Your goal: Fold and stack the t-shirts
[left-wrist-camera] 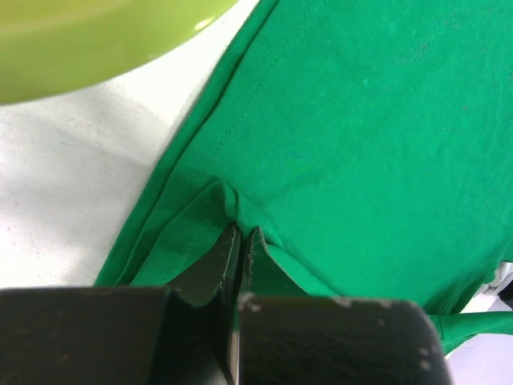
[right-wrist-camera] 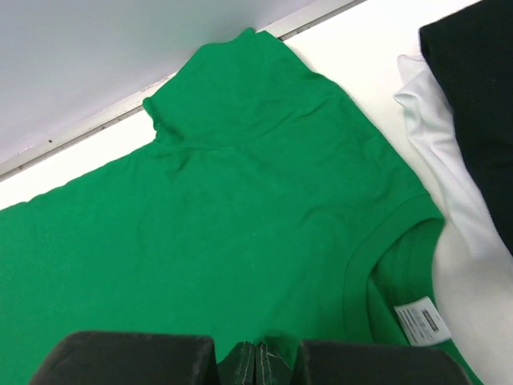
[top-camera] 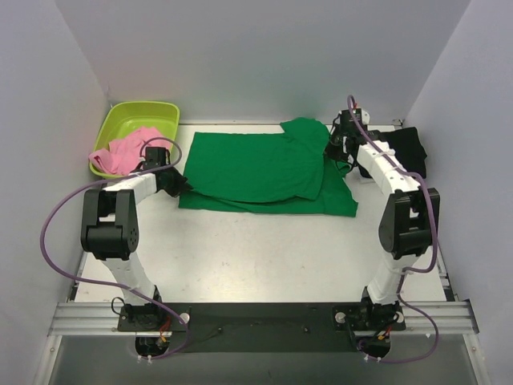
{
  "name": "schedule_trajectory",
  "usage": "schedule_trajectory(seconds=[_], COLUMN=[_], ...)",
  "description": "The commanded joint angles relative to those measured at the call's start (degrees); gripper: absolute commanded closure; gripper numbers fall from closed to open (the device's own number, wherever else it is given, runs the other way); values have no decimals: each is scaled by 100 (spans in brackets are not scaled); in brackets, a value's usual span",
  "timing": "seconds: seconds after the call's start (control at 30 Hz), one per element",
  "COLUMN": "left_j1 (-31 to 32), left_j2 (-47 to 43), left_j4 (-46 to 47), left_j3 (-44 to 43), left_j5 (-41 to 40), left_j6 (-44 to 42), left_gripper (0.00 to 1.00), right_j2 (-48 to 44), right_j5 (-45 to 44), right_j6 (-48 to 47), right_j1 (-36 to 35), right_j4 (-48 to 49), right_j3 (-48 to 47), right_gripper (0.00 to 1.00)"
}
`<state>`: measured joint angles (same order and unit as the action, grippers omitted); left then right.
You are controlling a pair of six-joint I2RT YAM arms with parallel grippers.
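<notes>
The bright green t-shirt (top-camera: pixel 256 168) lies spread on the table, partly folded over itself. My left gripper (top-camera: pixel 175 181) is shut on its left edge, pinching a fold of green cloth (left-wrist-camera: pixel 240 216) between the fingertips (left-wrist-camera: pixel 242 234). My right gripper (top-camera: pixel 333 152) is shut on the shirt's right side near the collar; green cloth (right-wrist-camera: pixel 240 216) fills the right wrist view, with the neck label (right-wrist-camera: pixel 422 321) at the lower right. The pink t-shirt (top-camera: pixel 128 152) lies crumpled in the tub. The black t-shirt (top-camera: pixel 410 148) lies at the right edge, also in the right wrist view (right-wrist-camera: pixel 473 80).
The lime-green plastic tub (top-camera: pixel 136 128) stands at the back left, its rim also in the left wrist view (left-wrist-camera: pixel 80 48). A white cloth (right-wrist-camera: pixel 449 176) lies under the black shirt. White walls enclose the table on three sides.
</notes>
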<state>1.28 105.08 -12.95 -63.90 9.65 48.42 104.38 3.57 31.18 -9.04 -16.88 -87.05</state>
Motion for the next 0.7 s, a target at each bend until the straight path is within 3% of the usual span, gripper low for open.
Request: schedule_trajectory(seconds=[0.0, 0.53, 0.6, 0.63, 0.67], left_j1=[-84, -93, -93, -93, -93], left_j2=[-22, -14, -22, -22, -48], left_j4=[232, 249, 240, 240, 240], left_j3=[-272, -281, -281, -255, -246], left_j5=[-60, -60, -60, -86, -112], left_j6=[27, 44, 53, 62, 71], left_gripper=[100, 98, 70, 50, 7], right_j2=[319, 1268, 1409, 1445, 1480], right_j5=[310, 442, 460, 443, 329], right_j6=[-42, 11, 20, 20, 2], right_j1=[16, -37, -37, -37, -54], right_j4=[54, -87, -122, -122, -122], right_j3=[-523, -1622, -1684, -1693, -1702], right_gripper=[100, 100, 100, 100, 100])
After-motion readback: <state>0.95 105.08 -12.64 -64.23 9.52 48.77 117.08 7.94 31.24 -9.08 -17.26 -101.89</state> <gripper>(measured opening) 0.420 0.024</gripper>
